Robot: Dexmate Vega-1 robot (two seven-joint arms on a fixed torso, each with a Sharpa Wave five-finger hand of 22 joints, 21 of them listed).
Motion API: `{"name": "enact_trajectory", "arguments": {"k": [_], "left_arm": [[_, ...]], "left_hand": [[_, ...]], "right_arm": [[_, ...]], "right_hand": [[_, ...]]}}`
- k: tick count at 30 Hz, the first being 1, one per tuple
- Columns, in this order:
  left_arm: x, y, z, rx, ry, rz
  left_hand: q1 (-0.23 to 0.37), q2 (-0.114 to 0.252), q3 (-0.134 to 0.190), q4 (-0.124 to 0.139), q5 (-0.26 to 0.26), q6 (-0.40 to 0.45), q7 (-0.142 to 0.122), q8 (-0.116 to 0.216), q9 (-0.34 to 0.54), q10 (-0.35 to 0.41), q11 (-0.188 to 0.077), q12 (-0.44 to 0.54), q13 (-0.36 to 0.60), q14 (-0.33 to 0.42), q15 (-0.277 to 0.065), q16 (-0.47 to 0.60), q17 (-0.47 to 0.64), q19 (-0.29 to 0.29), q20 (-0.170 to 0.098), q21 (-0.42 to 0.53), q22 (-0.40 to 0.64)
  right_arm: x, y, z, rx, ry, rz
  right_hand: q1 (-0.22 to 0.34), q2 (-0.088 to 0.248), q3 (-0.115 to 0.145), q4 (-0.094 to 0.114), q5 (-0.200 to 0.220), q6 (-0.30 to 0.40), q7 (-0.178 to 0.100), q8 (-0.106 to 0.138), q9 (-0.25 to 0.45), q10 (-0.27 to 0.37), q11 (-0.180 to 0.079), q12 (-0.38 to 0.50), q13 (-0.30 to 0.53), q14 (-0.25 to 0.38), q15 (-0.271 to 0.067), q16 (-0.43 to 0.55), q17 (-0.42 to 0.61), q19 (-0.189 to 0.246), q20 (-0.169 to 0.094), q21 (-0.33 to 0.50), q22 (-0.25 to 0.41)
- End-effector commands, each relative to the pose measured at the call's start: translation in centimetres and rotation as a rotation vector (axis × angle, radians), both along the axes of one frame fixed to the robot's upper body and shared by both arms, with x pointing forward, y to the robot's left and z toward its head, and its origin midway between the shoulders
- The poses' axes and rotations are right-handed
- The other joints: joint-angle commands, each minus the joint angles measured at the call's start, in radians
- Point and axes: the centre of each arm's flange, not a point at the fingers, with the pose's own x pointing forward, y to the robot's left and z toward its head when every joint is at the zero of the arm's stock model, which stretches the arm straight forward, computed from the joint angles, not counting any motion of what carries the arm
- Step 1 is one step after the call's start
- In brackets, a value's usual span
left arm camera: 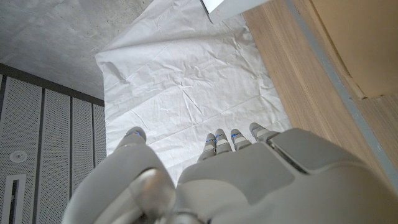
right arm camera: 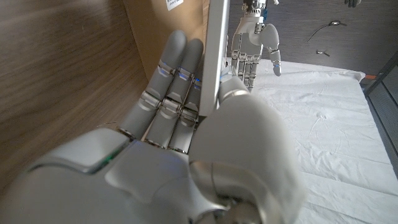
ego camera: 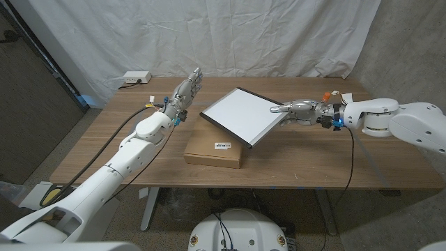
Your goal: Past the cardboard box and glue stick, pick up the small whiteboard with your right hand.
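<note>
The robot's right hand (ego camera: 296, 110) pinches the right edge of the small whiteboard (ego camera: 240, 116), thumb on its face and fingers (right arm camera: 163, 93) beneath, holding it tilted above the wooden table (ego camera: 306, 160), its lower left part over the flat cardboard box (ego camera: 214, 151). The left hand (ego camera: 182, 94) stands raised beside the board, fingers straight, close together, holding nothing

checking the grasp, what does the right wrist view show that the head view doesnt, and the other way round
Right wrist view: the right hand's fingers lie under the whiteboard's edge, thumb on its other face.

Head view: the whole whiteboard tilted, its lower edge over the cardboard box, and both arms.

Both: the right hand gripping the whiteboard, the box, and the left hand raised, holding nothing.
</note>
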Motion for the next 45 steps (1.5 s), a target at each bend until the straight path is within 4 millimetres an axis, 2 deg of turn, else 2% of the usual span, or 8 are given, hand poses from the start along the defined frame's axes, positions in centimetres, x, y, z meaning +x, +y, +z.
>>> {"name": "enact_trajectory", "arguments": {"k": [1, 26, 45], "left_arm": [[-0.7, 0.1, 0.2, 0.003, -0.006, 0.01], [-1.2, 1.8, 0.7, 0.009, -0.004, 0.021], [-1.2, 3.0, 0.3, -0.004, 0.003, 0.033]], "left_hand": [[0.003, 0.007, -0.003, 0.001, 0.006, -0.001, 0.001, 0.004, 0.006, -0.002, 0.002, 0.004, 0.002, -0.004, 0.004, 0.009, 0.003, 0.0, 0.001, 0.002, 0.005], [0.004, 0.009, -0.007, 0.001, 0.005, 0.0, 0.003, 0.005, 0.006, -0.002, 0.005, 0.004, 0.002, -0.004, 0.007, 0.009, 0.003, -0.001, 0.002, 0.001, 0.005], [0.005, 0.009, -0.01, 0.001, 0.005, -0.001, 0.004, 0.005, 0.006, -0.004, 0.004, 0.003, 0.002, -0.004, 0.007, 0.009, 0.003, -0.001, 0.002, 0.001, 0.005]], "right_arm": [[-1.1, -1.2, 0.6, 0.032, -0.03, -0.019], [-2.3, -2.0, 1.9, 0.058, -0.045, -0.073], [-3.9, -2.4, 3.7, 0.066, -0.088, -0.106]], "right_hand": [[0.091, 0.081, 0.012, -0.001, 0.005, 0.007, -0.001, -0.006, 0.003, 0.062, -0.053, 0.004, 0.006, 0.047, -0.066, 0.0, 0.007, -0.006, -0.09, 0.008, 0.004], [0.092, 0.081, 0.013, 0.0, 0.005, 0.01, -0.001, -0.013, 0.007, 0.065, -0.053, 0.0, 0.015, 0.051, -0.065, -0.004, 0.015, -0.016, -0.089, 0.033, 0.01], [0.093, 0.08, 0.014, 0.0, 0.006, 0.011, -0.001, -0.018, 0.011, 0.066, -0.052, -0.008, 0.017, 0.054, -0.065, -0.007, 0.021, -0.022, -0.089, 0.051, 0.015]]}}
